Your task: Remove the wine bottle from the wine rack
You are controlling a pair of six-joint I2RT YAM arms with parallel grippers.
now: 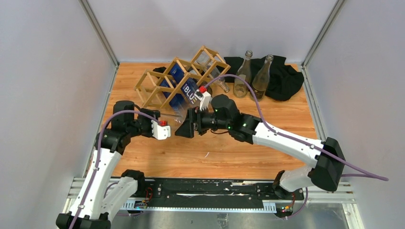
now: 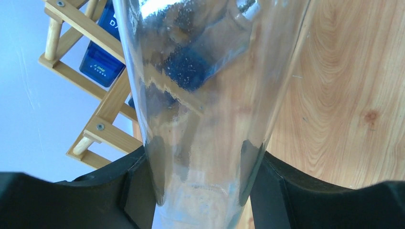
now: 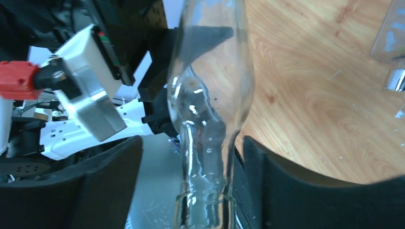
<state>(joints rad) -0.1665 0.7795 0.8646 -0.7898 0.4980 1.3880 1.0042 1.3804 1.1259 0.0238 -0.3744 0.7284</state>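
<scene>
Bottle in left gripper, just beside rack edge.

White capitals "BLU" stand on the dark blue label of a blue bottle lying in the wine rack (whatever letters follow are hidden behind the arm). In the left wrist view, a blue label behind the rack's sticks shows 1 white "D" at the top edge, and lower down 1 line of white print too small to read.

Left arm has jaws clamped; right arm, jaws parted
</scene>
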